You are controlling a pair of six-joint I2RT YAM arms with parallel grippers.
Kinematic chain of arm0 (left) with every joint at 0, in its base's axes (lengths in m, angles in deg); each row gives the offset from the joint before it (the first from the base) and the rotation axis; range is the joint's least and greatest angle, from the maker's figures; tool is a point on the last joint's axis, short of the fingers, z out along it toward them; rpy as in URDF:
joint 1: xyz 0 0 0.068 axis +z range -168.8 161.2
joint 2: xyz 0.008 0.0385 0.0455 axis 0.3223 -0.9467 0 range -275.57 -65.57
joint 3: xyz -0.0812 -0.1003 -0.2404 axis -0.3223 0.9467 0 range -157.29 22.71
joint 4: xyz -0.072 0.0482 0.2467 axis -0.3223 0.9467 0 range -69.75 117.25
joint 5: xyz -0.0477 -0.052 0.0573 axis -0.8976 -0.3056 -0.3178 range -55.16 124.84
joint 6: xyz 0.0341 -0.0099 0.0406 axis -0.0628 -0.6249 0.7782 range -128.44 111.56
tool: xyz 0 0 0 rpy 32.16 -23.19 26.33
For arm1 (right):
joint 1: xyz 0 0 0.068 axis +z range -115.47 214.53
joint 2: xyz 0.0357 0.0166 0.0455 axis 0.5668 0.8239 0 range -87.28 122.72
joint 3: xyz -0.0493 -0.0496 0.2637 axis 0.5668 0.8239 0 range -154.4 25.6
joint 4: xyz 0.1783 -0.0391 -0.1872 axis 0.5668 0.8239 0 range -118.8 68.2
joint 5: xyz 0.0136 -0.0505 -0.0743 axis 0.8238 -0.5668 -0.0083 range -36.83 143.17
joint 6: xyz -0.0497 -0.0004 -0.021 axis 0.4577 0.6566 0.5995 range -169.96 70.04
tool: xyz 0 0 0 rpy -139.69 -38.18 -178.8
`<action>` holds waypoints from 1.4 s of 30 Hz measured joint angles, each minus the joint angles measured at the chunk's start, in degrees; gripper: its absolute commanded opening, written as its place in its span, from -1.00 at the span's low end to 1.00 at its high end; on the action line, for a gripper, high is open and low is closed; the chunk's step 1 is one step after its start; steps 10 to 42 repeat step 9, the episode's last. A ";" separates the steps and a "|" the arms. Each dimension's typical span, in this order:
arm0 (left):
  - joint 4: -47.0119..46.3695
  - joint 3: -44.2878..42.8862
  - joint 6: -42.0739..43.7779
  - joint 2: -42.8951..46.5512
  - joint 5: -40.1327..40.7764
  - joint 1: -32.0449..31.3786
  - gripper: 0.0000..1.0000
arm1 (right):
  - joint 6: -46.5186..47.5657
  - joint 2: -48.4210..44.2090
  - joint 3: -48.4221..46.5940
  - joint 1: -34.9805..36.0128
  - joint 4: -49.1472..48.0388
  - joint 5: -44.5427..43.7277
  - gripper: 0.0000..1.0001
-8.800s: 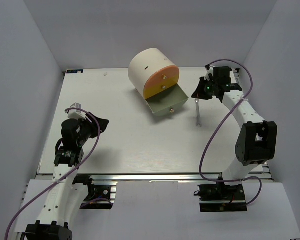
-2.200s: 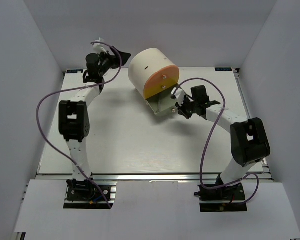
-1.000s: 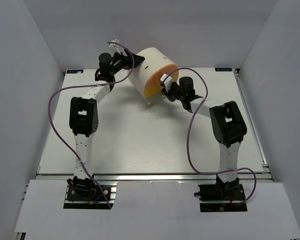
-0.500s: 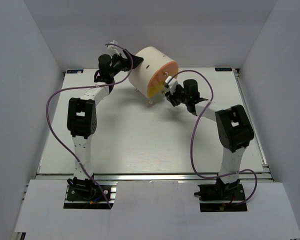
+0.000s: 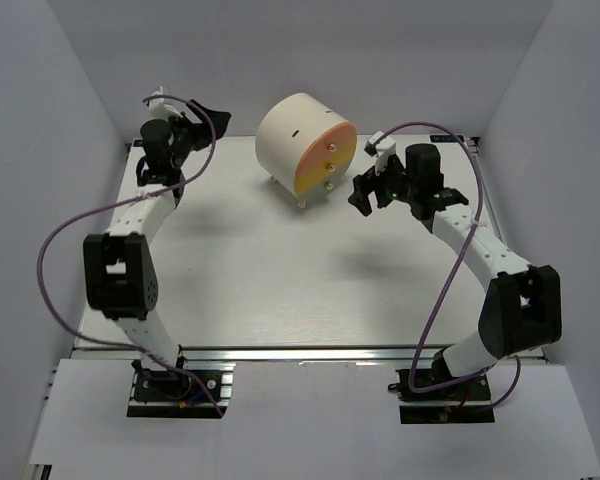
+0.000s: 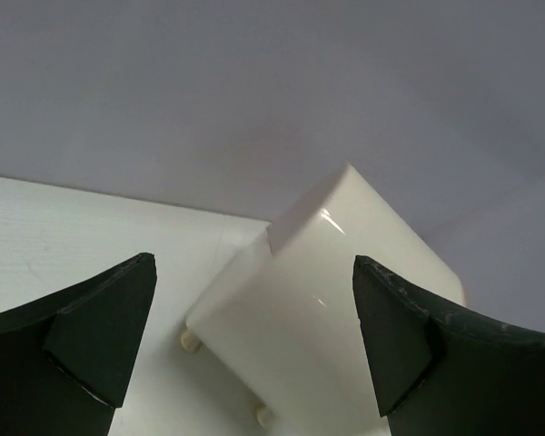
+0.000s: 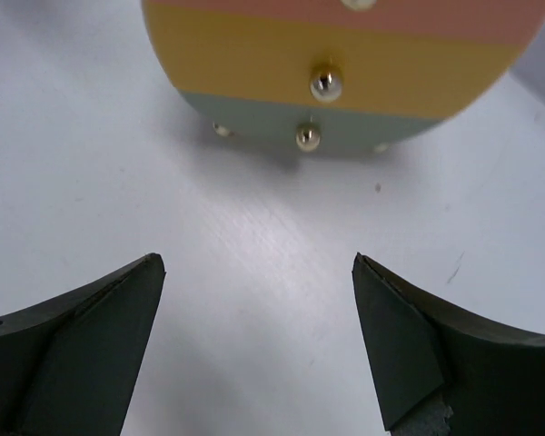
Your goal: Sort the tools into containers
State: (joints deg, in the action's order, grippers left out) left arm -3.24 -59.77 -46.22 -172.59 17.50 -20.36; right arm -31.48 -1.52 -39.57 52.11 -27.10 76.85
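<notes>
Top view is showing no tools lying on the table point(image 5: 280, 290). Both claws are hanging spread wide, holding nothing: the right claw point(image 5: 368, 188) near the drawers point(image 5: 326, 160), the left claw point(image 5: 198, 110) off to the cabinet's point(image 5: 292, 130) left. All three drawers are sitting shut, so the tools are probably inside and sorting is looking done.

Two slim robot arms, the left arm point(image 5: 140, 210) and the right arm point(image 5: 475, 245), have smooth white shells and boxy black joint housings point(image 5: 115, 275). A purple cable point(image 5: 40, 268) loops loosely along each. The fingers point(image 6: 100, 336) are dark, matte wedges with scuffed edges.
</notes>
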 measured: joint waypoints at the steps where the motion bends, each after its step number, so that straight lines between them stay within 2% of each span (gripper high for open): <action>1: -0.20 3.39 0.83 3.91 0.09 0.07 0.96 | -1.90 0.33 -1.90 -0.04 3.17 -1.31 0.79; 4: -0.04 16.09 3.78 18.21 0.15 -1.73 0.96 | -5.81 0.52 -5.38 -0.79 11.34 -3.21 0.79; 9: 3.85 35.43 8.87 41.62 0.83 -10.54 0.96 | -11.15 -4.72 -3.50 -3.21 14.95 -3.87 0.79; 42: 3.85 35.43 8.87 41.62 0.83 -10.54 0.96 | -11.15 -4.72 -3.50 -3.21 14.95 -3.87 0.79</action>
